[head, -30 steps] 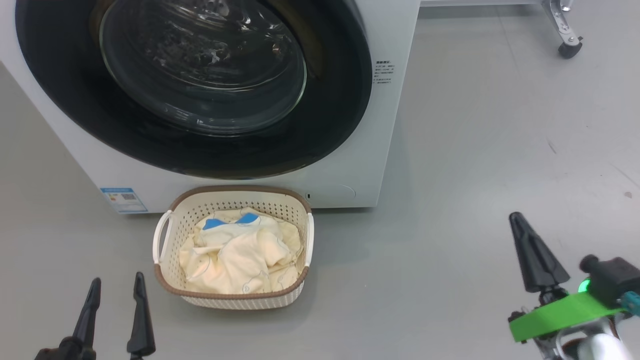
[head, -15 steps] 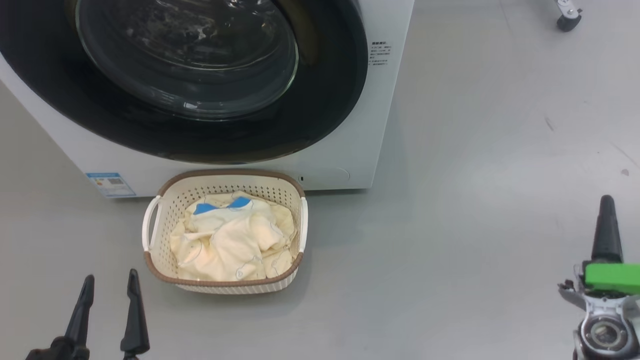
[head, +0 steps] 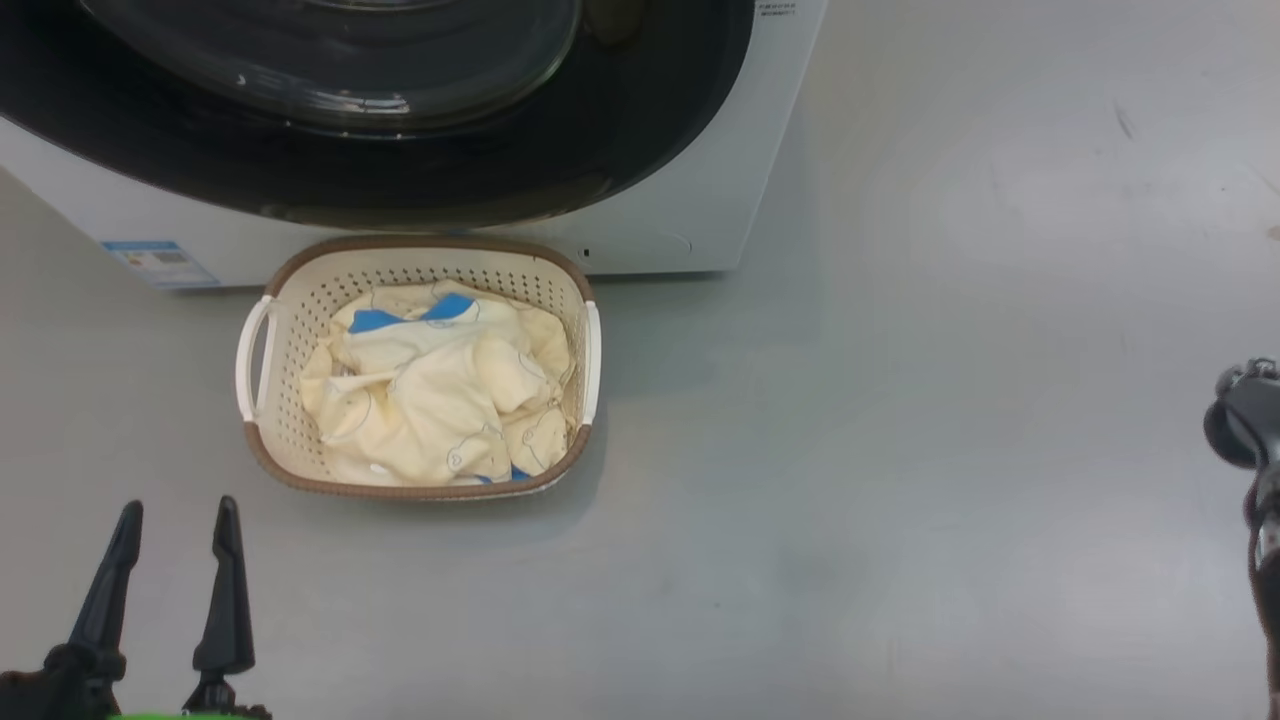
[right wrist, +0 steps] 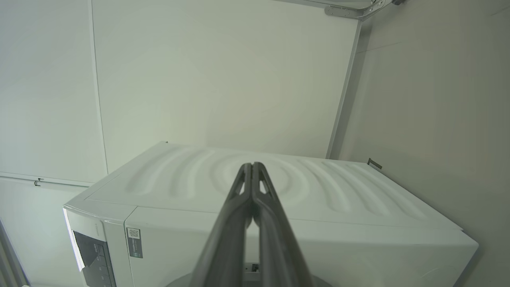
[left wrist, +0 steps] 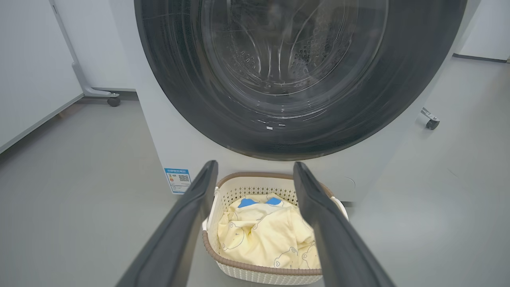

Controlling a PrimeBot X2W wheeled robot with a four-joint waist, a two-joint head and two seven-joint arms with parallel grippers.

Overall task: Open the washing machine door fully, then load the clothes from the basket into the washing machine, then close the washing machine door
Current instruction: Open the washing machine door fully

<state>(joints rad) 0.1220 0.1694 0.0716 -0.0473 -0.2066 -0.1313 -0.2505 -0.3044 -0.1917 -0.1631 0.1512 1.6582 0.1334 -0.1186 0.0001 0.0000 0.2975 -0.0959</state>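
containers: one basket [head: 420, 242], cream with a brown rim, stood on the floor [head: 900, 450] just in front of the washing machine [head: 690, 200], below the lower edge of the door [head: 620, 130]. contents: the clothes [head: 430, 400], one crumpled pale yellow bundle with thin blue line prints, which filled most of the basket and lay below the rim. how many garments made up the bundle could not be told.

second container: the drum, seen through the door glass in the left wrist view [left wrist: 287, 52]. nothing could be made out inside it. the door sat shut against the machine front.

counts: one basket; two white handles on it, left [head: 245, 360] and right [head: 592, 360]; two solid blue patches at the far end of the bundle [head: 375, 320]; one machine; one door; one blue sticker [head: 160, 262] at the machine's lower corner.

left jaws: open and empty, with both fingers [head: 225, 590] spread at the lower left of the head view, near the basket's near left corner but apart from it. in the left wrist view the basket showed between the two fingers.

right jaws: closed on nothing, with the fingers [right wrist: 231, 227] pressed together and pointing over the machine's white ribbed top. a dark part of the right arm [head: 1240, 420] sat at the right edge of the head view, well apart from the basket.
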